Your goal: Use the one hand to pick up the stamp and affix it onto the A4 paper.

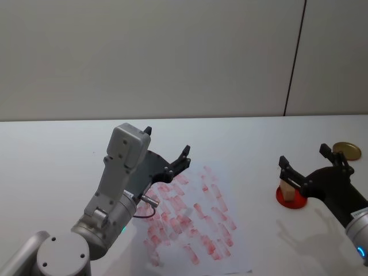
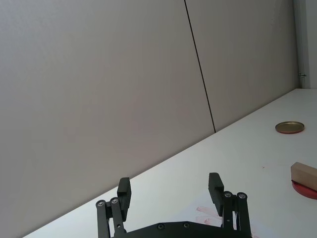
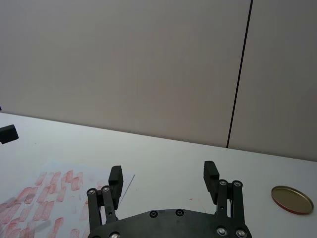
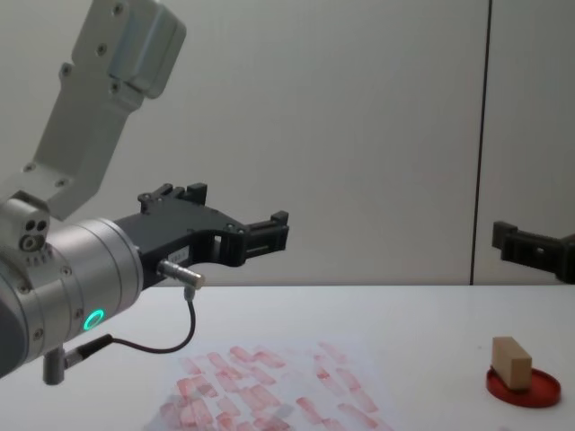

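Left hand [image 2: 169, 181], white table [image 1: 57, 144], perhaps panelled wall [image 1: 144, 57]

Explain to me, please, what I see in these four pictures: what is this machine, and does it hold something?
This is a two-armed robot at a white table. One picture comes from its head, one from its chest, two from its wrists. The left gripper, above the paper, and the right gripper, above the stamp, are open and empty. The paper is full of red prints. The wooden stamp stands on a red ink pad; a round gold lid lies nearby.
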Action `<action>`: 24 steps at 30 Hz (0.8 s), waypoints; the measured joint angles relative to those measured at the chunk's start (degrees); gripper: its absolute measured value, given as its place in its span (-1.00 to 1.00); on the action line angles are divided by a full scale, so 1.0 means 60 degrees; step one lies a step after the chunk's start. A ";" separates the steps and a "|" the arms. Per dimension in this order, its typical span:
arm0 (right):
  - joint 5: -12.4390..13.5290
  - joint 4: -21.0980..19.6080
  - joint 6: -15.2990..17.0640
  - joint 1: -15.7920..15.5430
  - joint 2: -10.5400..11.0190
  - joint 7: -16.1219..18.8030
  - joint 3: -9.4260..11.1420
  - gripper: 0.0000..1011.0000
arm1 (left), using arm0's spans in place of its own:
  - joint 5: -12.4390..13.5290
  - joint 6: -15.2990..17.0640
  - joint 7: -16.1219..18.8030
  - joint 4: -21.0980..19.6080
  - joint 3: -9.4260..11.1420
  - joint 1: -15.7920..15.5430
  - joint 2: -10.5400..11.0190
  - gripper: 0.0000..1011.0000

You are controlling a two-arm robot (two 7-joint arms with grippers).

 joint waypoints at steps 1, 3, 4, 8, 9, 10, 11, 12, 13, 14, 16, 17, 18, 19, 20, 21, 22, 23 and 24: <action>0.0001 0.0000 0.0000 0.0000 0.0000 0.0000 0.0000 0.98 | 0.0000 0.0000 0.0000 0.0000 0.0000 0.0000 0.0000 0.96; 0.0000 0.0000 0.0000 0.0000 0.0000 0.0000 0.0000 0.98 | 0.0000 0.0000 0.0001 0.0000 0.0000 0.0000 0.0000 0.96; 0.0000 0.0000 0.0000 0.0000 0.0000 0.0000 0.0000 0.98 | 0.0000 0.0000 0.0001 0.0000 0.0000 0.0000 0.0000 0.96; 0.0000 0.0000 0.0001 0.0000 0.0000 0.0000 0.0000 0.98 | 0.0000 0.0000 0.0000 0.0000 0.0000 0.0000 0.0000 0.96; 0.0000 0.0000 0.0001 0.0000 0.0000 0.0000 0.0000 0.98 | 0.0000 0.0000 0.0001 0.0000 0.0000 0.0000 0.0000 0.96; -0.0001 0.0000 0.0001 0.0000 0.0000 0.0000 0.0000 0.98 | 0.0000 0.0000 0.0000 0.0000 0.0000 0.0000 0.0000 0.96; 0.0000 0.0000 0.0001 0.0000 0.0000 0.0000 0.0000 0.98 | 0.0000 0.0000 0.0001 0.0000 0.0000 0.0000 0.0000 0.96; -0.0001 0.0000 0.0001 -0.0001 0.0000 0.0000 0.0000 0.98 | 0.0000 0.0000 0.0000 0.0000 0.0000 0.0000 0.0000 0.96; 0.0000 0.0000 0.0001 -0.0001 0.0000 -0.0001 0.0000 0.98 | 0.0000 0.0000 0.0000 0.0000 0.0000 0.0000 0.0000 0.96; -0.0001 0.0000 0.0001 0.0000 0.0000 -0.0001 0.0000 0.98 | 0.0000 0.0000 0.0001 0.0000 0.0000 0.0000 0.0000 0.96; 0.0000 0.0000 0.0001 0.0000 0.0000 -0.0001 0.0000 0.98 | 0.0000 0.0000 0.0000 0.0000 0.0000 0.0000 0.0000 0.96; 0.0000 0.0000 0.0001 0.0000 0.0000 -0.0001 0.0000 0.98 | 0.0000 0.0000 0.0000 0.0000 0.0000 0.0001 0.0000 0.96; -0.0001 0.0000 0.0001 0.0000 0.0000 -0.0001 0.0000 0.98 | 0.0000 0.0000 0.0000 0.0000 0.0000 0.0000 0.0000 0.96; -0.0001 0.0000 0.0001 0.0000 0.0000 0.0000 0.0000 0.98 | 0.0000 0.0000 0.0001 0.0000 0.0000 0.0000 0.0000 0.96; -0.0001 0.0000 0.0001 0.0000 -0.0001 -0.0001 0.0000 0.98 | 0.0000 0.0000 0.0001 0.0000 0.0000 0.0000 0.0000 0.96; -0.0001 0.0001 0.0001 0.0000 0.0000 -0.0001 0.0000 0.98 | 0.0000 0.0000 0.0000 0.0000 0.0000 0.0000 0.0000 0.96; -0.0001 0.0001 0.0001 0.0000 0.0000 -0.0001 0.0000 0.98 | 0.0000 0.0000 0.0001 0.0000 0.0000 0.0000 0.0000 0.96; -0.0001 0.0000 0.0001 0.0000 0.0000 0.0000 0.0000 0.98 | 0.0000 0.0000 0.0000 0.0000 0.0000 0.0000 0.0000 0.96; -0.0001 0.0000 0.0001 -0.0001 0.0000 0.0000 0.0000 0.98 | 0.0000 0.0000 0.0000 0.0000 0.0000 0.0000 0.0000 0.96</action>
